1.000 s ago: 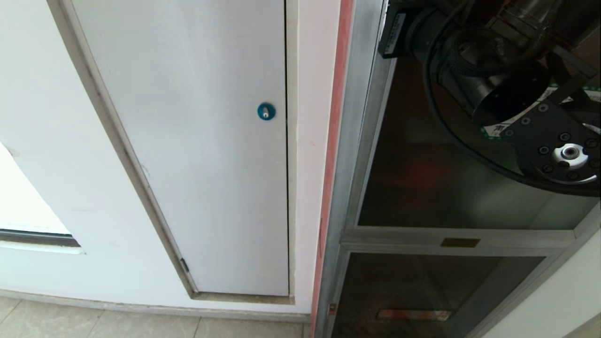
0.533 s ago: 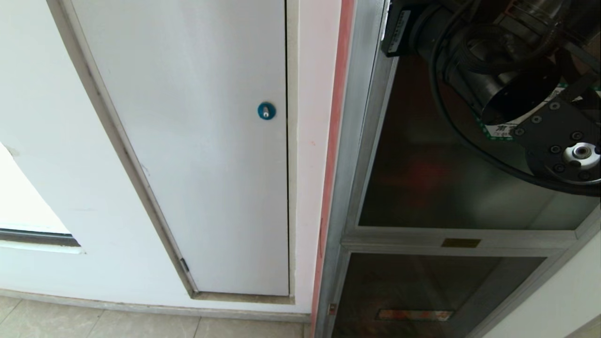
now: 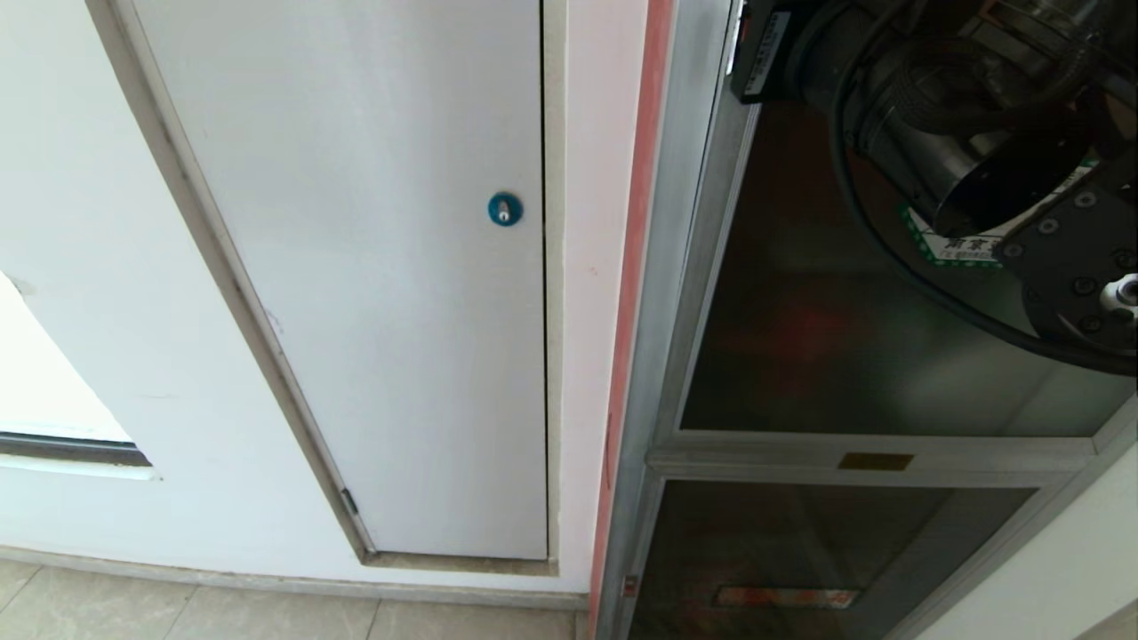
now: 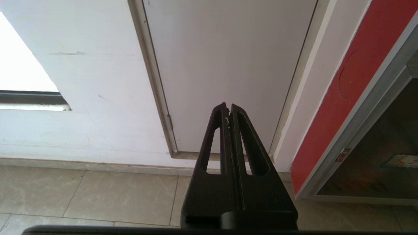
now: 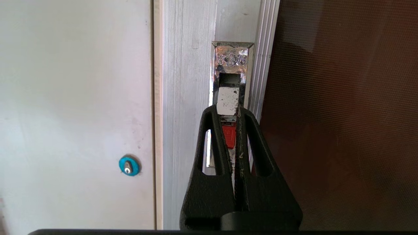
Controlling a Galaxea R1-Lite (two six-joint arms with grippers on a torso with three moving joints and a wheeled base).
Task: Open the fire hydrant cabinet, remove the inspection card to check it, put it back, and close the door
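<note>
Right gripper at the latch, cabinet door not yet open

In the right wrist view the right gripper [image 5: 232,109] sits at centre frame with its jaws slightly open, tips at the silver latch [image 5: 231,81] set in the frame of the fire hydrant cabinet [image 5: 189,98]; whether they pinch the latch tab or only touch it cannot be told. The door [image 3: 853,356], dark tinted glass at the right of the head view, looks shut, so the inspection card is hidden behind it. To do this step well, the gripper likely needs a firm hold on the tab and a pull straight out from the frame, without slipping sideways onto the glass. The left gripper [image 4: 228,107] hangs parked with jaws closed, low before the white panel door [image 3: 373,267].
</note>
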